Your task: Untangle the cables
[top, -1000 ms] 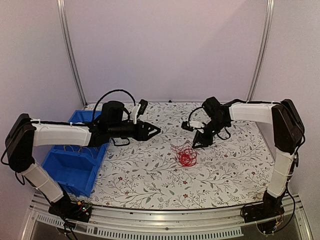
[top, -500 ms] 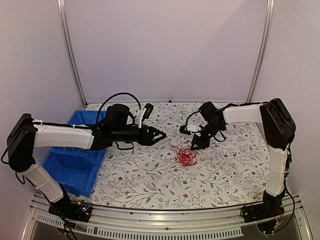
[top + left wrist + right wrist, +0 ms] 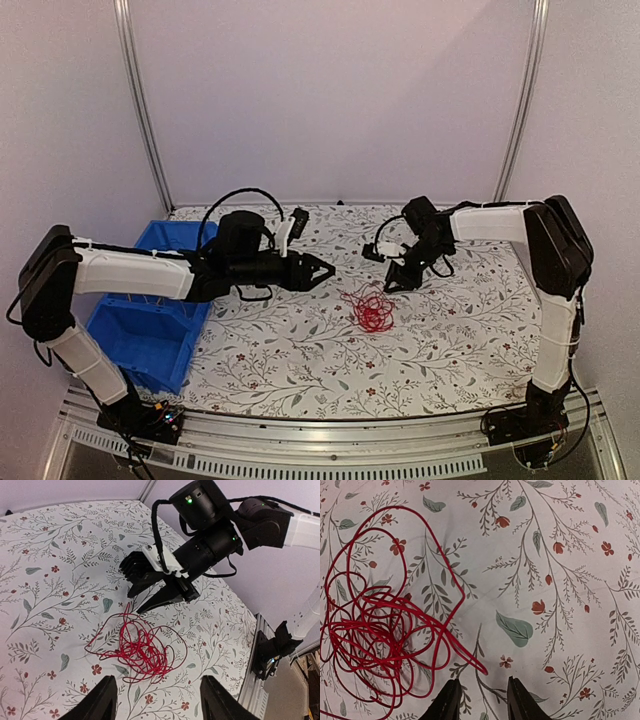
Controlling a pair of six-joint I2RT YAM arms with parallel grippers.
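The cables (image 3: 373,308) are a loose red tangle lying on the flowered tablecloth between the two arms. My left gripper (image 3: 325,270) hovers to their left, open. In the left wrist view the tangle (image 3: 142,647) lies just ahead of the gap between the left gripper's (image 3: 159,702) spread fingers, with nothing between them. My right gripper (image 3: 390,285) sits at the tangle's upper right edge, tips pointing down. In the right wrist view it (image 3: 481,697) is open, and a bent end of the cables (image 3: 375,630) stops just in front of the gap between its fingers, not pinched.
A blue bin (image 3: 150,330) stands at the table's left edge, under the left forearm. The right gripper (image 3: 165,597) shows in the left wrist view beyond the tangle. The table's metal rail (image 3: 330,440) runs along the near edge.
The left gripper has reached further right toward the tangle and its jaws have spread a little. The right gripper has shifted slightly left, closer to the tangle. The cables lie unmoved.
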